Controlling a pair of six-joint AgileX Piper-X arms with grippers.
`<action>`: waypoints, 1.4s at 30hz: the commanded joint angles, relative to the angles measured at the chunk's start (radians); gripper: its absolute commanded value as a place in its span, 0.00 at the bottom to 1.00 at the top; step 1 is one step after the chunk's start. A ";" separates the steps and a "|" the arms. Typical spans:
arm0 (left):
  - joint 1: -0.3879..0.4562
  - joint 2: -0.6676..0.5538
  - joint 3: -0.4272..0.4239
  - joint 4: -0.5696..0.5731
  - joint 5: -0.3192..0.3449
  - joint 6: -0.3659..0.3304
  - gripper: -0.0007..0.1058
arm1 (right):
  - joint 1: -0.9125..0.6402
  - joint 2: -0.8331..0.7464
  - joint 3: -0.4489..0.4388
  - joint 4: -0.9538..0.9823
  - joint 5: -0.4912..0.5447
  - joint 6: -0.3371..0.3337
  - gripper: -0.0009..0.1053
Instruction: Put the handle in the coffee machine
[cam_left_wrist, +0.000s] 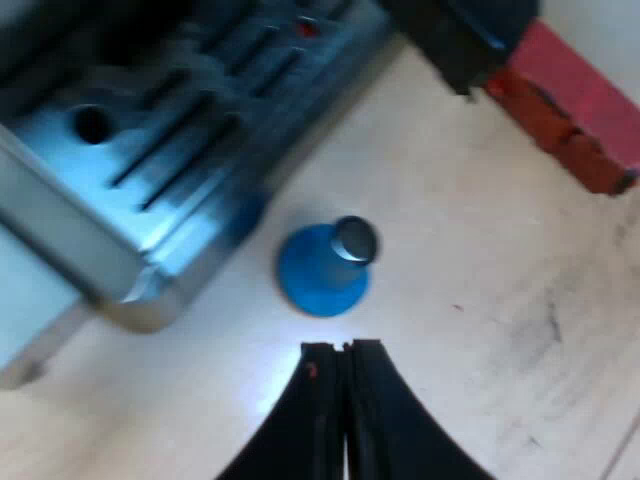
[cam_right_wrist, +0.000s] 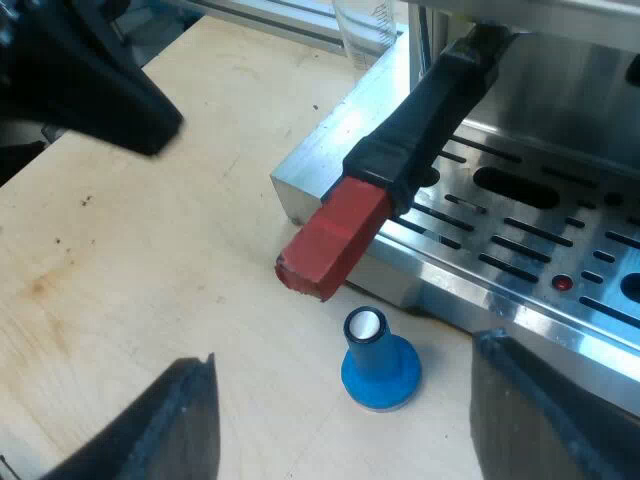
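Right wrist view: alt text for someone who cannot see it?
Dark handle with a red end juts from the front of the coffee machine. A blue tamper stands upright on the table ahead of the open right gripper.

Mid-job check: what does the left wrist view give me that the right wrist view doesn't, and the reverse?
Left wrist view's own: a near view of the left gripper, fingers shut, over the table close to the blue tamper.

Right wrist view's own: the right gripper, fingers wide open; the measuring glass beside the espresso machine; and where the handle meets the machine's front.

Shared: the tamper standing upright on the wooden table, the machine's slotted drip tray, and the handle's red end reaching out past the tray.
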 joint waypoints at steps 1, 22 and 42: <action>0.037 -0.030 0.000 0.003 0.014 0.007 0.02 | 0.003 -0.010 -0.002 -0.013 -0.002 -0.006 0.54; 0.092 -0.201 0.000 0.002 0.053 -0.136 0.61 | -0.127 -0.013 -0.116 0.142 -0.190 0.028 0.54; 0.092 -0.263 -0.217 -0.084 -0.058 -0.377 0.76 | -0.745 -0.100 -0.374 0.526 -0.355 -0.209 0.54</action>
